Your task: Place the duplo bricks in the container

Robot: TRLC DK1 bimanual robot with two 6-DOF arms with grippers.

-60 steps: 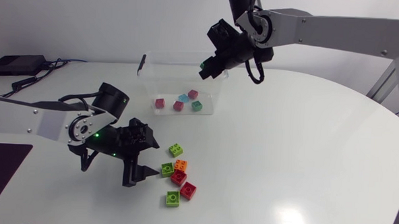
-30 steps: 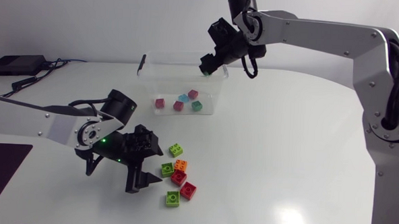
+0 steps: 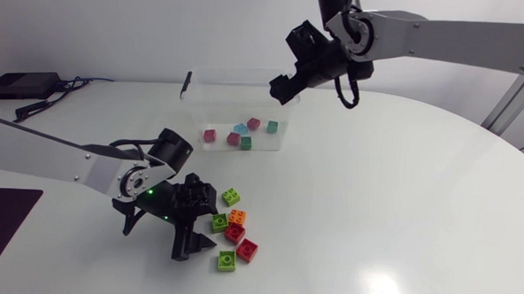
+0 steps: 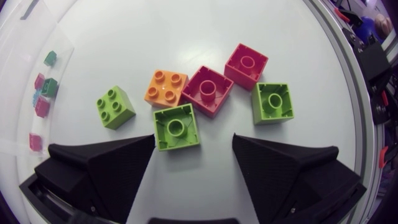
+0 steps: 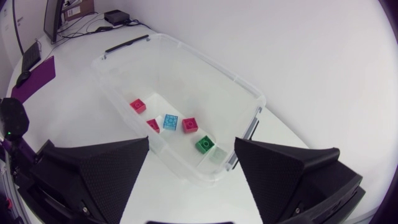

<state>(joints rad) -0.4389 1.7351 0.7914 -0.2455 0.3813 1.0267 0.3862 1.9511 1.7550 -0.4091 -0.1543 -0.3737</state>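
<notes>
container point(image 3: 239, 73): clear, at far side of desk point(image 3: 401, 215); holds 6 bricks point(image 5: 190, 124): 3 pink/red, 2 green, 1 blue
loose bricks point(image 3: 233, 233): 6 on desk: 3 green, 2 red, 1 orange
left gripper point(image 4: 194, 140): open, low over the loose bricks, one green brick point(image 4: 176, 127) just ahead of its fingers
right gripper point(image 5: 191, 146): open, above container
views: left wrist shows studs (four each on the orange and one green); head does too

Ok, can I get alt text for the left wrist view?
The left gripper hangs open over six loose duplo bricks on the white table, a lime green brick nearest its fingertips. The clear container, holding a few more bricks, lies to their left.
</notes>
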